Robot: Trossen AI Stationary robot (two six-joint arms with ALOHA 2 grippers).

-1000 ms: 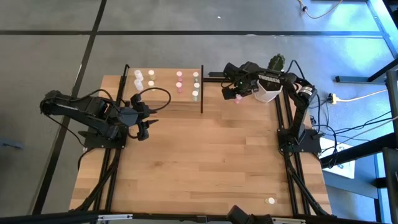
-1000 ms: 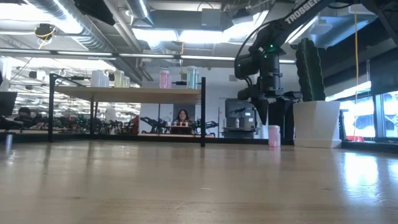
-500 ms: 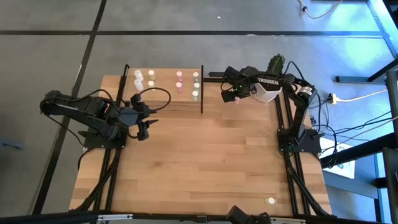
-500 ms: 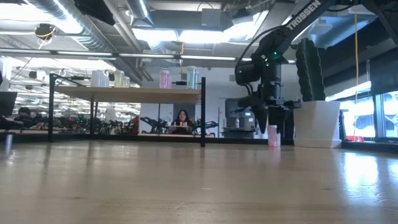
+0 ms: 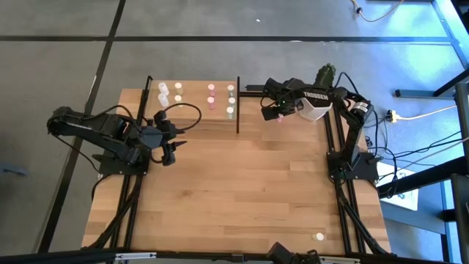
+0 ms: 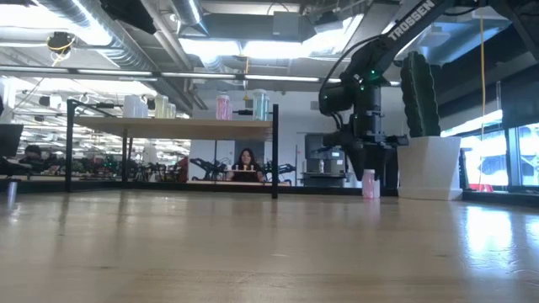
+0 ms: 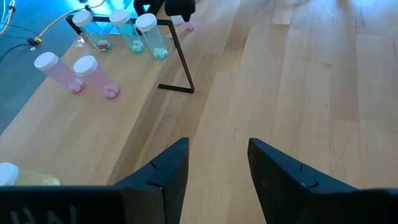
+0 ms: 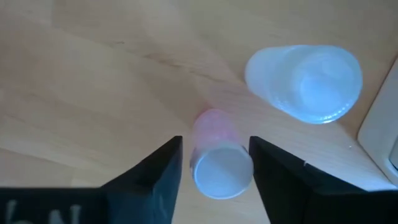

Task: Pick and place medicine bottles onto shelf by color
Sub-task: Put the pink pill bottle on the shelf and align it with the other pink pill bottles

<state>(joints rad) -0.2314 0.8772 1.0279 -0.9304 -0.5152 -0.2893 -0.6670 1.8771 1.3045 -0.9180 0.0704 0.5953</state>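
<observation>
Right claw (image 5: 278, 112) down at the table (image 5: 249, 191) just beside the shelf (image 5: 192, 110), on its cactus-pot side, fingers (image 8: 152, 177) parted and straddling a pink medicine bottle (image 8: 216, 160) that stands upright on the wood between them. A sliver of gap on each side of the white cap in the wrist view, so open around the bottle, not yet clamped; contact with either finger cannot be told. From the low view, same claw (image 6: 368, 172) lowered over the pink bottle (image 6: 368, 183), close to the white pot (image 6: 429, 167) with the cactus. A second vial, clear with a white cap (image 8: 305, 82), standing near the pink one, apart from the fingers. On the shelf board: white bottles (image 5: 163, 93), pale yellow ones (image 5: 178, 92), pink ones (image 5: 211, 95) and pale green ones (image 5: 231, 99), grouped by colour in short rows. One more vial (image 5: 319, 237) alone, well apart from the shelf at the opposite table edge. Left claw (image 5: 171, 147) waiting over the table beside the shelf's other end, fingers (image 7: 165, 171) parted, holding nothing
</observation>
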